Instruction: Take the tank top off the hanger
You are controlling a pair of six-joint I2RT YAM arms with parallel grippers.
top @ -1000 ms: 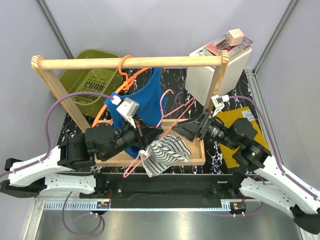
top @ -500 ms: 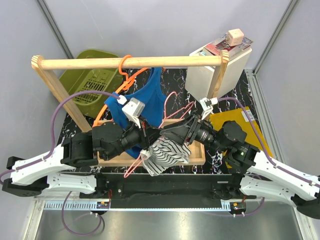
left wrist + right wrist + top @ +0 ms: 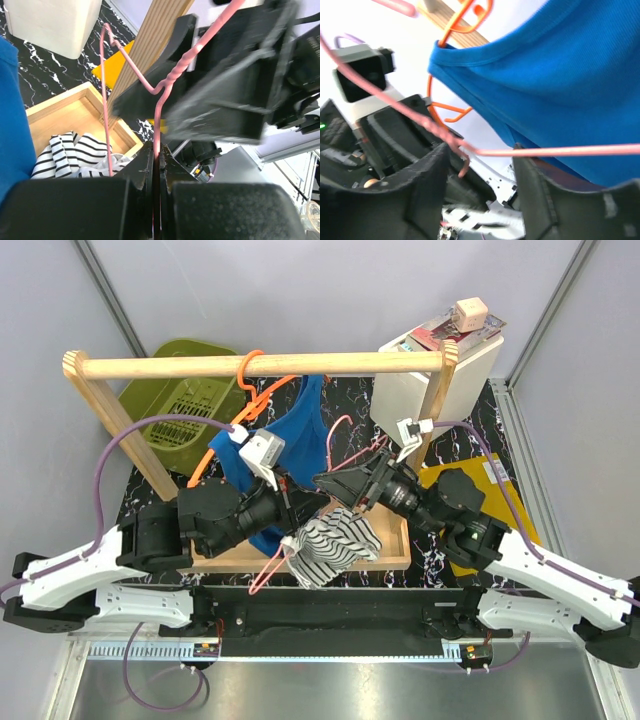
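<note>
One blue tank top [image 3: 300, 430] on one orange hanger [image 3: 258, 395], left tool [image 3: 156, 152] pinching one pink hanger [image 3: 155, 115], right tool [image 3: 481, 165] about half open, one striped garment [image 3: 330, 545].

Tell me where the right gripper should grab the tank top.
Probably the strap of the tank top where it wraps the orange hanger, from the right: its hemmed edge faces the open right gripper. Mind the pink hanger crossing between its jaws.

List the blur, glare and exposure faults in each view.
Top external: sharp and evenly lit, with glare on the metal strip at the near edge. Left wrist: the right pincer is smeared, the left pincer dark and soft. Right wrist: background blown out white, pink hanger blurred, tank top fairly crisp.
</note>
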